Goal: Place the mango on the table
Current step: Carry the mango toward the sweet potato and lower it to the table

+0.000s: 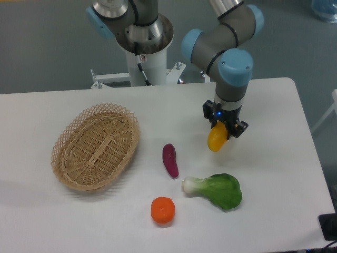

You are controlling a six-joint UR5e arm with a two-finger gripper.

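From the fixed camera, the one view I have: my gripper [223,128] is closed around the upper end of the mango [216,139], which hangs below it, tilted, with its yellow lower end free in the air. It sits above the white surface [274,158], right of the purple sweet potato [170,159] and up from the bok choy [217,190]. I cannot tell whether the fruit's tip touches the surface; it looks lifted clear.

The mango looks smooth-skinned and rounded, so I judge it slippery under my pads, and its curved sides give little flat area to bear on. It is probably moderately heavy for its size and firm, yet bruisable if squeezed hard. Holding it near one end leaves most of its weight hanging below, so it could swing or slide out. A hold across the middle of its narrow width would be steadier. Once released it may roll, so I would want it low and lying along its length first.

The orange [162,210] and the wicker basket [96,146] lie well apart from it.
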